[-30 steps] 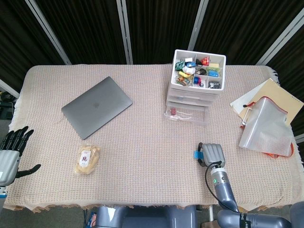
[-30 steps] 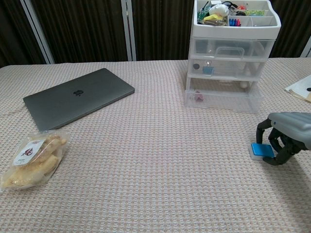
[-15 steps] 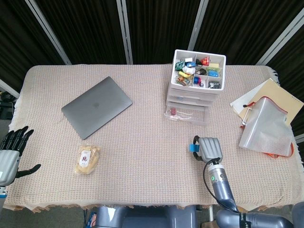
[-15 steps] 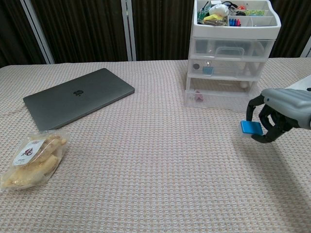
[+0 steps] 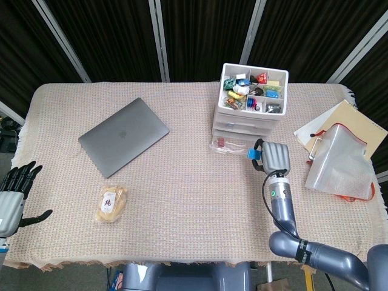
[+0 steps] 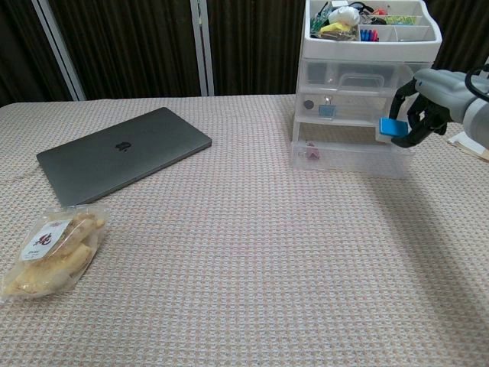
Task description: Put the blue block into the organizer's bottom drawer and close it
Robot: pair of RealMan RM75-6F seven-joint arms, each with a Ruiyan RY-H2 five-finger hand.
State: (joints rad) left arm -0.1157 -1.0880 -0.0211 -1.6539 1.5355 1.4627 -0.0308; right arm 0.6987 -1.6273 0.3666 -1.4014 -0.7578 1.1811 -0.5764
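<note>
Nearest to me on the desk (image 5: 182,200) lies one clear bag of snacks (image 5: 111,203), near the front left corner, and over the left edge my left hand (image 5: 13,200) hangs with its fingers spread and nothing in it; only the head view shows it, the chest view does not reach that far. Further in, one closed grey laptop (image 5: 123,136) rests flat on the woven cloth, just behind the snacks. On my right side, my right hand (image 6: 428,103) grips the one blue block (image 6: 391,128) between thumb and fingers, lifted off the desk and held just in front of the organizer (image 5: 250,112), over the right end of its bottom drawer (image 6: 351,157). The organizer has three clear drawers stacked under one open white top tray (image 6: 373,30). The bottom drawer is pulled out toward me, and the chest view shows a small red and pink item lying near its left end; the head view shows the same drawer as a clear box jutting forward. The middle drawer holds a small blue thing behind its front, and the upper drawer a clear boxy shape, both seen only from the chest view. The tray's compartments hold a jumble of small colourful bits that I cannot tell apart. To the far right, seen whole only from the head view, one clear zip pouch (image 5: 338,163) with red trim lies on a brown envelope (image 5: 351,124) and white papers.
</note>
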